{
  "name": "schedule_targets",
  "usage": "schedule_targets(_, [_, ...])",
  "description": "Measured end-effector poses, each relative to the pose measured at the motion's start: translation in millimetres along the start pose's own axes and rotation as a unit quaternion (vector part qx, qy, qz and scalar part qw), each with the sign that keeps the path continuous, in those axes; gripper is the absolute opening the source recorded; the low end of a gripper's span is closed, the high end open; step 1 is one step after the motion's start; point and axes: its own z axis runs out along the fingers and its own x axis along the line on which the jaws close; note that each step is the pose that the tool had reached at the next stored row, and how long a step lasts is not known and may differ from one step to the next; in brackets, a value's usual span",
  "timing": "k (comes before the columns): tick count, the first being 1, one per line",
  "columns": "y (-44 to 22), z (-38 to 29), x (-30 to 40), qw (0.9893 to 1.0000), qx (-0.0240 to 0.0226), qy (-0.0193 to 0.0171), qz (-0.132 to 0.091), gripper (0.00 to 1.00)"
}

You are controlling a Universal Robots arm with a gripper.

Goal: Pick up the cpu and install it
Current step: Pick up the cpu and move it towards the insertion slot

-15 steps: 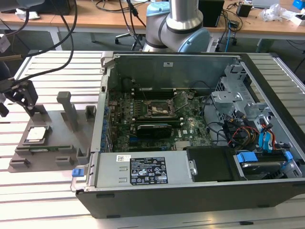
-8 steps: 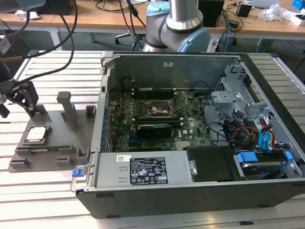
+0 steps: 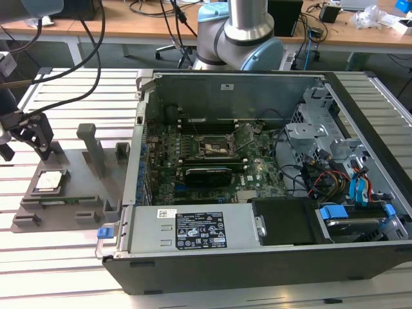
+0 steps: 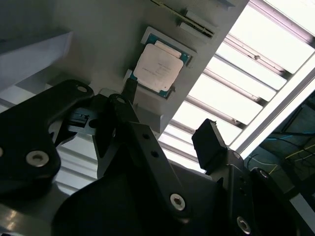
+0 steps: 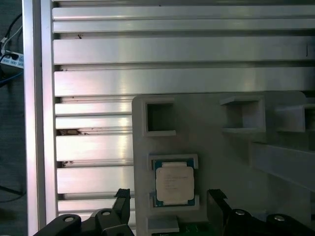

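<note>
- cpu [image 5: 173, 183] lies in its grey holder [image 5: 216, 162], not yet picked up.
- End effector [image 5: 170, 195] hovers over it, fingers spread, holding nothing.
- Pick-up and install both left.

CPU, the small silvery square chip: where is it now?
The CPU chip lies in a recess of the grey fixture tray on the exterior view's left, outside the open black computer case, with the black gripper open just above it.

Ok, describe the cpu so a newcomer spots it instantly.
On the exterior view's left of the open computer case lies a grey fixture plate. The cpu sits in its framed pocket, near the open gripper. It alone is a silvery square among grey blocks.
</note>
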Motion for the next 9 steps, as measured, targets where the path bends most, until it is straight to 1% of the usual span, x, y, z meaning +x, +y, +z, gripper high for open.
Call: schedule_targets(9, [-0.1,7.0,0.2,1.0000,0.0000,0.0000,0.000,0.72])
